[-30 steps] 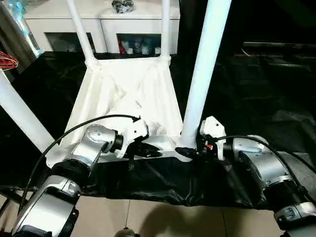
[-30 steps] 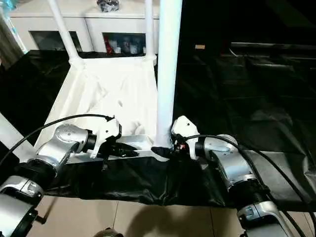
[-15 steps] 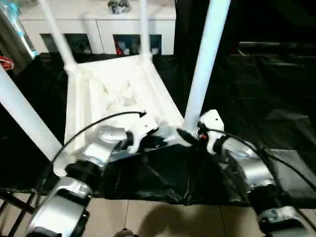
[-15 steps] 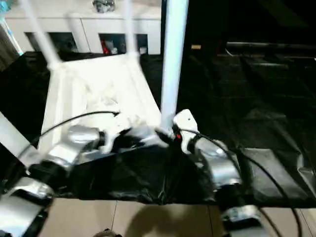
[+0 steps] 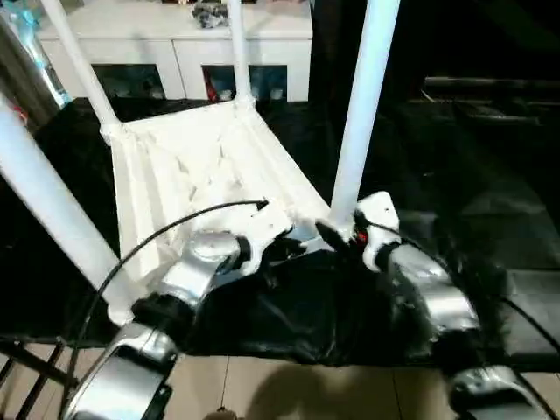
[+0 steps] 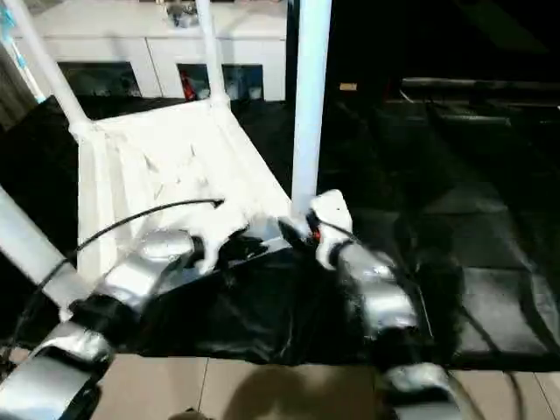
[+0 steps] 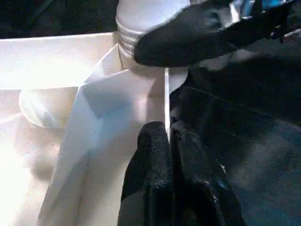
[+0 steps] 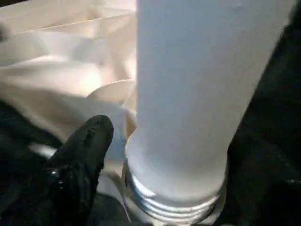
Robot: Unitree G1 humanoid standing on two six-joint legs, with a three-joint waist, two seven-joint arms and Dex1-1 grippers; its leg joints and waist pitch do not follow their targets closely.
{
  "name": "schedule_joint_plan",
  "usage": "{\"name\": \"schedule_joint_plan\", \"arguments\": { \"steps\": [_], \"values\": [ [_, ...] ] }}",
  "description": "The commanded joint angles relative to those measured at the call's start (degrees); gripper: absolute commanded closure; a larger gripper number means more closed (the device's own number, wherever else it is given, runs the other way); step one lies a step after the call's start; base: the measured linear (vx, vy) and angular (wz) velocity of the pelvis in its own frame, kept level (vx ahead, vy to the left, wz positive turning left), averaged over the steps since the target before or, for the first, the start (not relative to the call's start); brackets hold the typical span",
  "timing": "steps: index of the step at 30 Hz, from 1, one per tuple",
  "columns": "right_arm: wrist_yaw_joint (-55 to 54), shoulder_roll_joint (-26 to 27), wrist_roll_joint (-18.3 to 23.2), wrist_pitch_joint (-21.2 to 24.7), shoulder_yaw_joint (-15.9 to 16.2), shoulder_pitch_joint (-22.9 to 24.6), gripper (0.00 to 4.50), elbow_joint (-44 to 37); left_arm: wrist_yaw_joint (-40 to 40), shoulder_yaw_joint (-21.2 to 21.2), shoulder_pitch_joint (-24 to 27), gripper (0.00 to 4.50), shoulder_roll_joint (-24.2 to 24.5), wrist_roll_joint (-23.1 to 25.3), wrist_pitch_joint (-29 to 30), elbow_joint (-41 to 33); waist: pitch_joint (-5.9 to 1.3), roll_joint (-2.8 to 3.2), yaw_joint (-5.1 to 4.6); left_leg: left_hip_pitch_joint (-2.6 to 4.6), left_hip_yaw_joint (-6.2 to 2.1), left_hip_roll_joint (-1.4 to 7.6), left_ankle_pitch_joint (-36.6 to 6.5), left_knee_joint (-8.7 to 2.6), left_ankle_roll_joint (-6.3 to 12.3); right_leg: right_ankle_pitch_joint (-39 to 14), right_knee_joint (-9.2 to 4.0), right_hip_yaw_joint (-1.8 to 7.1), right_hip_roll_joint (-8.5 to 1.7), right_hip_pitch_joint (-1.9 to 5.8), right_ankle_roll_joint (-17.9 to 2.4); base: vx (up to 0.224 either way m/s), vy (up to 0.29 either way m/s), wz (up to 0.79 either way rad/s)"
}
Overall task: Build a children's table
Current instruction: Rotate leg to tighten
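Nearest the robot, the left gripper (image 7: 164, 155) is pinched tight on the thin near rim of the upturned white tabletop (image 5: 201, 166), a grip the left wrist view shows closely while the head views give it small. The right gripper (image 5: 337, 238) sits at the base of the near-right leg (image 5: 359, 105); its jaws stand loose. The right wrist view shows 1 black finger (image 8: 80, 160) beside that leg's ribbed collar. The tabletop lies on black sheeting (image 5: 437, 157), 4 legs upright, a white cabinet (image 5: 175, 44) behind.
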Motion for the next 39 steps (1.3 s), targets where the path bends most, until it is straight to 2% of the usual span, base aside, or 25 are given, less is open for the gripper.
{"name": "schedule_joint_plan", "arguments": {
  "steps": [1, 3, 4, 7, 8, 9, 13, 15, 18, 19, 20, 25, 31, 34, 37, 38, 39],
  "values": [
    [7.6, 0.1, 0.9, -1.0, 5.2, 0.8, 0.63, -1.9, -5.9, -2.0, 0.7, 4.5, -0.8, -3.1, -3.5, -2.6, -3.77, -1.01, 0.37, -0.29, -0.29, 1.39, -9.0, -3.48, 4.25, -9.4, -3.93, 2.88, -3.51, 3.24, -10.3, 0.0, 0.0, 0.0],
    [13.2, -2.8, 1.9, -2.0, 5.7, 1.7, 0.63, -3.6, -9.8, -1.7, 1.4, 4.5, 0.7, -4.6, -3.6, -3.5, -3.62, -0.89, 0.31, -0.2, -0.22, 1.45, -9.4, -3.56, 4.4, -10.5, -4.06, 2.79, -3.51, 3.09, -10.7, 0.0, 0.0, 0.0],
    [15.5, -3.9, 2.4, -2.1, 5.8, 2.0, 0.63, -4.3, -11.5, -1.5, 1.6, 4.5, 1.4, -5.3, -3.3, -4.0, -3.69, -0.88, 0.56, 0.0, -0.21, 1.49, -9.9, -3.52, 4.39, -11.2, -4.15, 2.72, -3.55, 3.15, -10.8, 0.0, 0.0, 0.0],
    [21.0, -6.2, 3.8, -1.7, 6.0, 2.6, 0.63, -6.2, -15.3, -1.2, 2.0, 4.5, 2.7, -6.3, -3.1, -4.9, -3.55, -0.73, 1.14, -0.01, -0.25, 1.79, -11.2, -3.61, 4.61, -12.6, -4.19, 2.81, -3.58, 2.97, -10.8, 0.0, 0.0, 0.0],
    [21.0, -6.2, 3.8, -1.7, 6.0, 2.6, 0.63, -6.2, -15.3, -1.2, 2.0, 4.5, 2.7, -6.3, -3.1, -4.9, -3.53, -0.86, 1.2, -0.05, -0.3, 1.81, -11.5, -3.68, 4.33, -13.1, -4.17, 2.8, -3.6, 3.03, -10.6, 0.0, 0.0, 0.0],
    [27.3, -8.9, 5.1, -1.4, 7.0, 3.2, 0.63, -8.1, -19.3, -1.2, 2.0, 4.5, 4.3, -7.0, -2.4, -5.6, -3.41, -0.86, 1.28, 0.09, -0.32, 1.76, -12.3, -3.76, 3.98, -14.4, -4.4, 2.74, -3.51, 3.09, -10.4, 0.0, 0.0, 0.0],
    [32.4, -11.4, 6.2, -0.9, 8.3, 3.9, 0.63, -10.0, -21.7, -1.3, 1.7, 4.5, 5.5, -7.3, -2.3, -5.5, -3.53, -0.94, 1.62, 0.08, -0.3, 1.89, -11.7, -3.63, 4.38, -13.8, -4.23, 2.9, -3.64, 2.91, -10.5, 0.0, 0.0, 0.0],
    [36.9, -13.5, 7.0, -0.1, 9.9, 4.8, 0.95, -12.2, -24.5, -1.5, 1.3, 4.5, 6.8, -7.5, -2.6, -5.0, -3.51, -1.06, 1.88, 0.05, -0.31, 1.86, -11.3, -3.6, 4.7, -13.3, -4.14, 2.9, -3.55, 2.98, -10.6, 0.0, 0.0, 0.0],
    [38.6, -14.0, 6.7, 0.2, 10.6, 5.0, 1.1, -12.7, -26.0, -1.4, 1.1, 4.5, 7.4, -7.5, -2.7, -4.8, -3.53, -1.0, 2.02, 0.01, -0.31, 1.92, -11.1, -3.58, 4.67, -12.8, -4.08, 2.85, -3.61, 2.91, -11.1, 0.0, 0.0, 0.0],
    [38.6, -14.0, 6.7, 0.2, 10.6, 5.0, 1.1, -12.7, -26.0, -1.4, 1.1, 4.5, 7.4, -7.5, -2.7, -4.8, -3.49, -1.03, 2.12, -0.01, -0.33, 1.9, -11.4, -3.64, 4.4, -13.6, -4.14, 2.84, -3.64, 2.92, -11.0, 0.0, 0.0, 0.0],
    [38.9, -14.0, 6.6, 0.3, 10.9, 4.9, 1.34, -12.6, -26.6, -1.3, 1.0, 4.5, 7.6, -7.4, -2.7, -4.7, -3.49, -0.98, 2.21, 0.11, -0.35, 1.95, -11.8, -3.67, 4.14, -14.4, -4.23, 2.85, -3.69, 2.83, -10.9, 0.0, 0.0, 0.0],
    [39.1, -14.0, 6.4, 0.3, 11.2, 4.9, 1.6, -12.4, -26.8, -1.3, 0.8, 4.5, 7.8, -7.0, -3.1, -4.3, -3.53, -0.99, 2.54, 0.11, -0.37, 1.94, -11.5, -3.67, 3.76, -14.4, -4.19, 2.89, -3.67, 2.83, -10.6, 0.0, 0.0, 0.0],
    [38.3, -13.1, 6.8, 0.7, 11.3, 6.3, 1.82, -13.1, -22.7, 0.0, 0.5, 4.5, 6.5, -6.2, -3.7, -2.9, -3.49, -1.03, 2.75, 0.02, -0.36, 1.86, -11.6, -3.64, 3.68, -14.6, -4.3, 2.86, -3.66, 2.87, -10.3, 0.0, 0.0, 0.0],
    [35.4, -11.4, 7.3, 1.0, 10.2, 6.8, 1.84, -12.6, -17.5, 0.7, -0.4, 4.5, 5.0, -4.9, -3.6, -1.5, -3.21, -0.97, 2.82, 0.23, -0.36, 1.88, -13.3, -3.9, 3.14, -18.4, -4.84, 2.89, -3.68, 2.62, -9.3, 0.0, 0.0, 0.0],
    [26.1, -7.2, 5.7, 0.2, 7.9, 6.4, 1.84, -9.4, -9.4, 1.1, -2.0, 4.5, 2.6, -2.5, -3.2, 0.7, -3.22, -1.05, 2.75, 0.4, -0.46, 1.74, -14.5, -3.97, 2.07, -21.5, -5.14, 2.86, -3.87, 2.58, -8.3, 0.0, 0.0, 0.0],
    [26.1, -7.2, 5.7, 0.2, 7.9, 6.4, 1.84, -9.4, -9.4, 1.1, -2.0, 4.5, 2.6, -2.5, -3.2, 0.7, -3.04, -0.97, 2.44, 0.27, -0.55, 1.66, -15.2, -4.18, 1.6, -23.4, -5.4, 2.75, -3.82, 2.52, -7.6, 0.0, 0.0, 0.0],
    [16.6, -3.5, 3.5, 1.0, 6.2, 5.0, 1.84, -5.4, -4.2, 1.5, -3.1, 4.5, 0.4, -1.4, -2.7, 2.0, -2.92, -0.96, 2.3, 0.36, -0.65, 1.54, -16.2, -4.27, 1.12, -26.3, -5.67, 2.59, -3.88, 2.52, -6.5, 0.0, 0.0, 0.0]
  ]
}}
